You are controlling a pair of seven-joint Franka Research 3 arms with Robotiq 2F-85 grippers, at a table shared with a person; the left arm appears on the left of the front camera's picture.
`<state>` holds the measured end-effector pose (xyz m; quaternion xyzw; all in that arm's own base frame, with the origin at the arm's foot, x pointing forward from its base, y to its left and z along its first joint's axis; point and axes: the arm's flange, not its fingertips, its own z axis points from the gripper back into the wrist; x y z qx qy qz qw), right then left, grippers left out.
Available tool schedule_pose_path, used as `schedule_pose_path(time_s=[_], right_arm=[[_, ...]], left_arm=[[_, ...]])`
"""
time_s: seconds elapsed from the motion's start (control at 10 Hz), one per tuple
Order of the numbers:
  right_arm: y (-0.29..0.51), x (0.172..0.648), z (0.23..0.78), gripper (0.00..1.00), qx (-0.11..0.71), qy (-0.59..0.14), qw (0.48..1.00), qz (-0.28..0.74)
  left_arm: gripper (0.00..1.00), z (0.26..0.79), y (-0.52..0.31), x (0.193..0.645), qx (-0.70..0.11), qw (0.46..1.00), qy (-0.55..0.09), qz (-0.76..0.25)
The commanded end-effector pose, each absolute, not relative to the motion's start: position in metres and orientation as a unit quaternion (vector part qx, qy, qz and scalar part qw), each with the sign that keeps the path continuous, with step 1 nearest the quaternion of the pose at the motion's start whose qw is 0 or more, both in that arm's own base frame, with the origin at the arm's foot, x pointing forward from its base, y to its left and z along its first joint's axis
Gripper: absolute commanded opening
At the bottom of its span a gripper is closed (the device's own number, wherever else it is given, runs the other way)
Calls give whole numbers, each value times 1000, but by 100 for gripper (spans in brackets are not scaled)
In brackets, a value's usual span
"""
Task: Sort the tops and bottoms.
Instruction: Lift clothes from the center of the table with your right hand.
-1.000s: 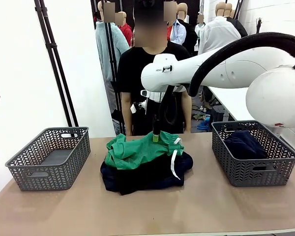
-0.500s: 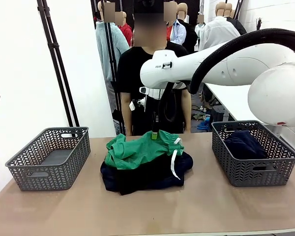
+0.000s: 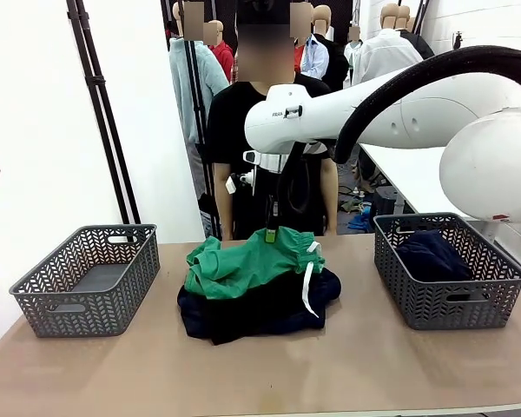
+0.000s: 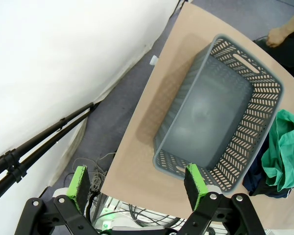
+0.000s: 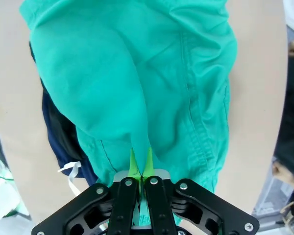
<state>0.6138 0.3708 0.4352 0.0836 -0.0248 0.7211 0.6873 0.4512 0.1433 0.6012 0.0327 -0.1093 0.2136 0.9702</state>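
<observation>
Early in the sort, by the look of it. In the grey plastic lattice basket on the right [image 3: 443,304]: one dark blue garment [image 3: 430,252]. Empty: the matching grey basket on the left [image 3: 87,287]. Between the baskets, heaped on a dark navy garment [image 3: 252,317]: the bright green drawstring bottoms [image 3: 243,265], not yet lifted clear. Plain from the right wrist view: right gripper [image 5: 141,164] pressed together, pinching a tented green fold. From the left wrist view: left gripper [image 4: 137,183] spread wide, holding nothing, high up, off to the side of the empty basket.
</observation>
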Motion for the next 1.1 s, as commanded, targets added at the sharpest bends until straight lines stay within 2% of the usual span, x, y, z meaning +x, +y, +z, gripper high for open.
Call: schedule_pose_path(time_s=[0.0,0.2,0.3,0.5,1.0], right_arm=[[366,601,452,0,57,-14,679,732],[353,587,492,0,32,-39,685,727],[342,570,531,0,10,-70,680,730],[334,529,621,0,-48,-153,704,692],[306,446,801,0,-85,-251,751,605]], left_arm=[[100,602,143,451,32,968,-112,222],[100,602,143,451,32,968,-112,222],[100,602,143,451,32,968,-112,222],[100,602,143,451,32,968,-112,222],[100,602,143,451,32,968,-112,222]])
